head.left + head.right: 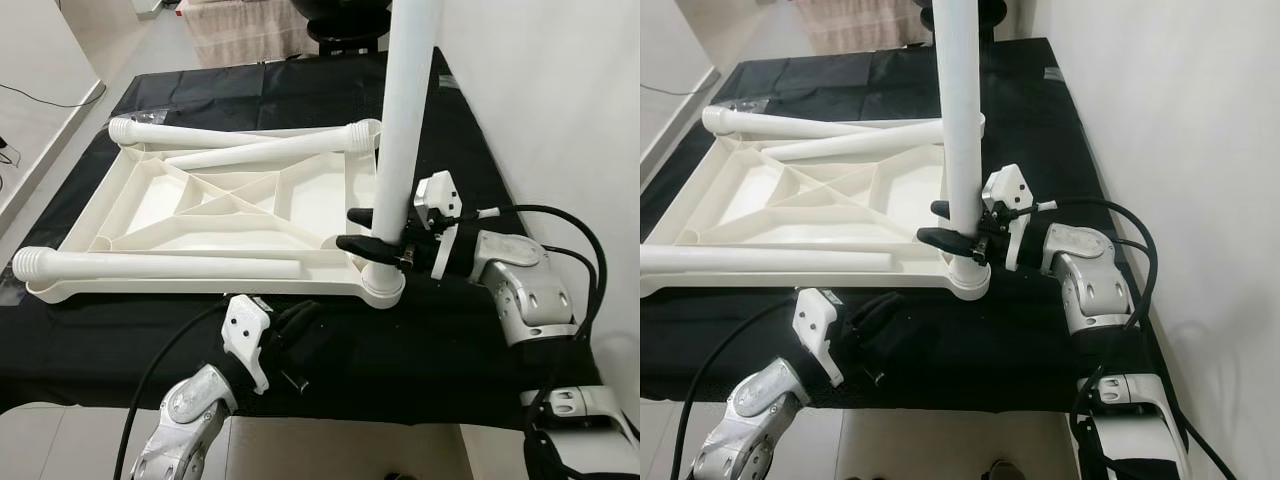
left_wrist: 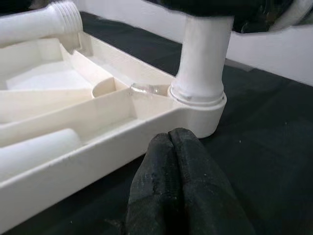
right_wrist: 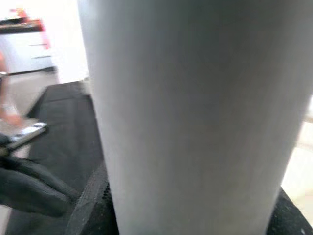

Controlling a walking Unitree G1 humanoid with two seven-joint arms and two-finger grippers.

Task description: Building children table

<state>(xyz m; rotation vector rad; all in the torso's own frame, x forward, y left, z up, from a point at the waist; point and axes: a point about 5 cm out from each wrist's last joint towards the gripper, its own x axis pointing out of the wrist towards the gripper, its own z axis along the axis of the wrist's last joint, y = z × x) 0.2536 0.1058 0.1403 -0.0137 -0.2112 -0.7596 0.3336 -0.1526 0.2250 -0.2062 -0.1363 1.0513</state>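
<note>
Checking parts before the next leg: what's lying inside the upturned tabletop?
Three loose white legs lie across the upturned tabletop. A fourth leg stands in its corner socket, held by the right hand; its threaded end is hidden.

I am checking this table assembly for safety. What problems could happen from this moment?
1. The upright leg stands tall in the corner socket and the right gripper holds it low down; if not fully seated, it might lean or topple on release.
2. Three loose legs lie on the upturned tabletop; twisting could shake them off.
3. The left gripper rests shut beside the frame, not bracing it, so the tabletop may slide on the black cloth.
</note>
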